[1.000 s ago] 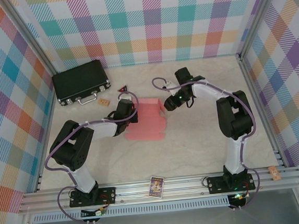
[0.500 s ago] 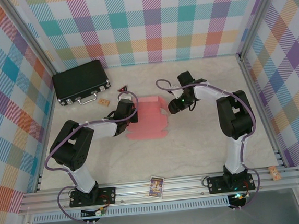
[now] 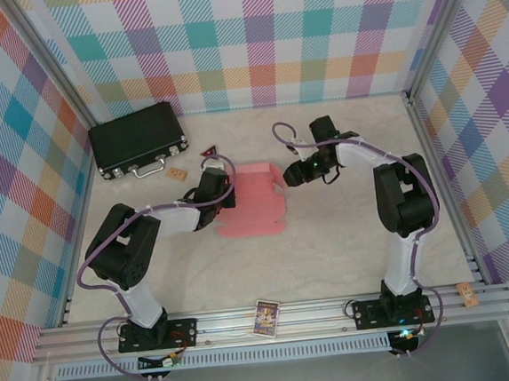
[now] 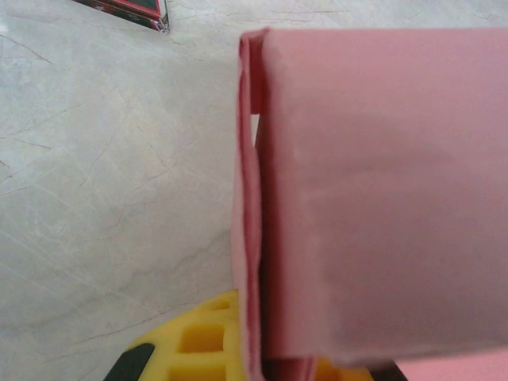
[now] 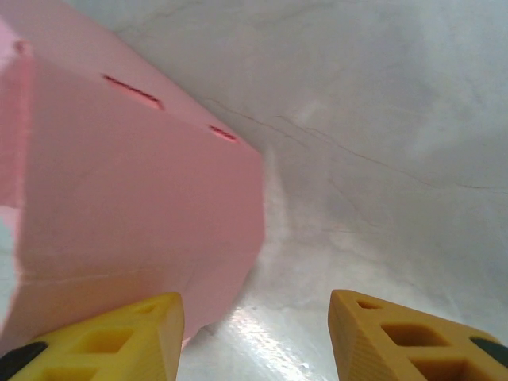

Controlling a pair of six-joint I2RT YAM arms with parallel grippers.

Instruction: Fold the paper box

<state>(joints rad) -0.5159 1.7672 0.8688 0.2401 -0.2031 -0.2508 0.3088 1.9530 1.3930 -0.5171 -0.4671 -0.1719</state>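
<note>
Left claw (image 3: 218, 196) clamped on the box (image 3: 253, 199) edge, right claw (image 5: 254, 333) open beside the flap (image 5: 143, 198). Mid-fold, I'd say; next, catch that flap and tuck.

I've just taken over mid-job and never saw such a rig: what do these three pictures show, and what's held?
Two robot arms are bolted at the near edge of a table. The overhead picture looks down on both: left arm on the left, right arm on the right. The other two pictures come from cameras on their wrists; the yellow pieces are their jaws. On the table lie a partly folded pink paper box and a black case. The left jaws are shut on the box's edge; the right jaws stand open at its other edge.
</note>
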